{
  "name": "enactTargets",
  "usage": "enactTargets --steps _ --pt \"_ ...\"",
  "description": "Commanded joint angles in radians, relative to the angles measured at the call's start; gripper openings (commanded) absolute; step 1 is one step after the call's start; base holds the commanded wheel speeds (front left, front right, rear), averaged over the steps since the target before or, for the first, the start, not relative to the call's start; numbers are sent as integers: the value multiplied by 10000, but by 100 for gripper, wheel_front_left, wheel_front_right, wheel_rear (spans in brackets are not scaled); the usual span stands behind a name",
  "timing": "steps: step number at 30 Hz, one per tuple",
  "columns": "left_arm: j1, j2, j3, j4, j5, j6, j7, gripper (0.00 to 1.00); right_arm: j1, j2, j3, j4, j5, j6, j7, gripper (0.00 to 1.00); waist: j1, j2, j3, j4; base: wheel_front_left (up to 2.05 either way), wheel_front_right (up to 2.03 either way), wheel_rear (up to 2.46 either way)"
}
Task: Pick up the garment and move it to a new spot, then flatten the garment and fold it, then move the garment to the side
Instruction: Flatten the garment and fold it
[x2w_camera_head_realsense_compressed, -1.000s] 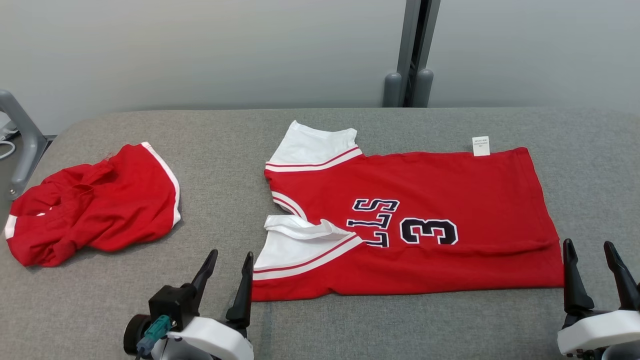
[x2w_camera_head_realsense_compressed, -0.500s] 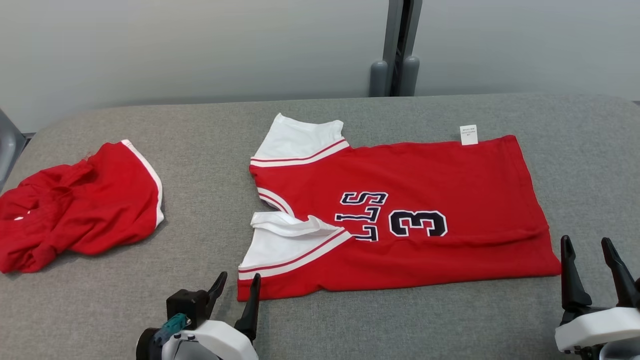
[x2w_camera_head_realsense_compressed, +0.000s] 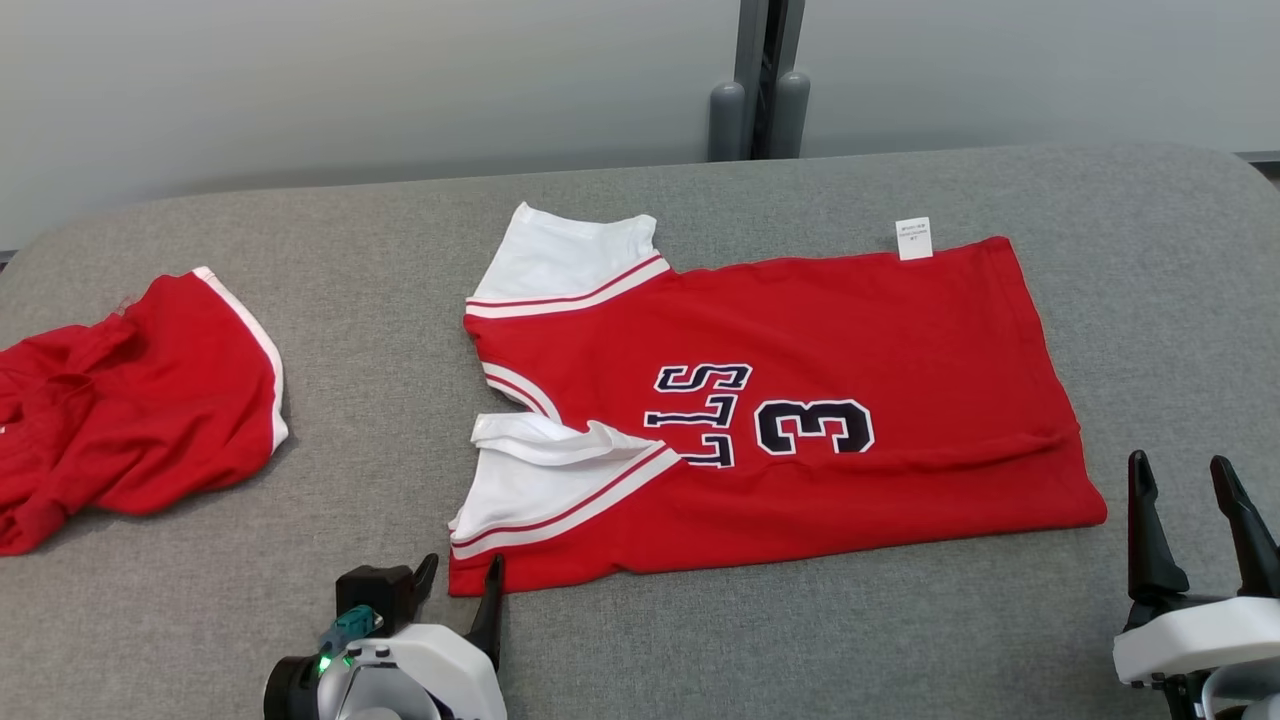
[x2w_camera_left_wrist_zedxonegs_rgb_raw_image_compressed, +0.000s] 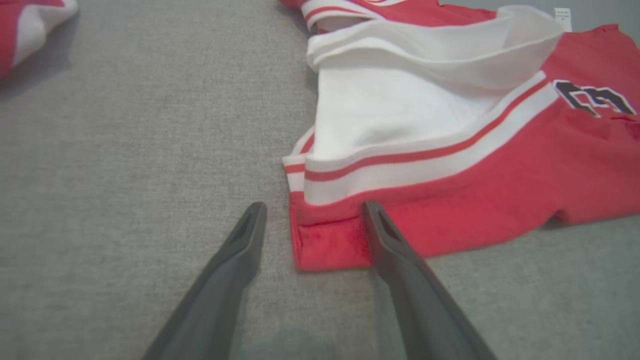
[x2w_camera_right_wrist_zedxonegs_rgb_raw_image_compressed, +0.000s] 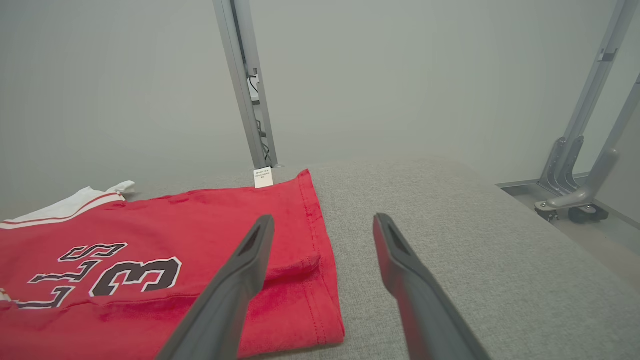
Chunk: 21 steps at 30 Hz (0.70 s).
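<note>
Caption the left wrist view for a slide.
Open left gripper, fingers either side of a corner of the red jersey lying on the grey surface.

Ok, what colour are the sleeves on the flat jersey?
White, with a red stripe near the seam; the near sleeve shows best in the left wrist view.

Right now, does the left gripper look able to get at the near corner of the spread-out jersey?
Probably yes. The left gripper is open, and the near corner of the jersey lies between its fingers with nothing covering it. Whether they are low enough to pinch is unclear.
</note>
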Motion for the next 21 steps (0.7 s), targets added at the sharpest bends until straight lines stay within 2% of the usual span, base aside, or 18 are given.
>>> enactTargets --steps 1,3,4,5,6,12,21 --pt "-152 34 -165 313 -188 12 53 100 -97 -27 -31 -18 -1 -3 -52 100 0 -1 34 -29 0 0 0" --pt "-217 34 -347 526 -423 -127 63 100 -105 -13 -56 37 -15 -1 -52 100 0 -1 56 -34 0 0 0" --pt "-249 34 -435 597 -530 -218 66 69 -106 -7 -71 78 -23 -3 -51 100 0 -1 63 -26 0 0 0" --pt "-301 25 -526 634 -607 -275 73 24 -99 5 -78 129 -26 -3 -52 100 0 -1 63 -13 0 0 0" --pt "-341 11 -613 651 -669 -324 74 0 -97 10 -89 178 -34 -1 -51 100 0 -1 63 6 0 0 0" --pt "-516 49 -868 498 -774 -475 59 0 -178 23 -303 695 31 -1 -51 100 0 -1 66 180 0 0 0" --pt "-380 43 -591 -476 73 -499 20 0 -695 217 -671 2376 720 -1 -51 100 0 -1 47 594 0 0 0"
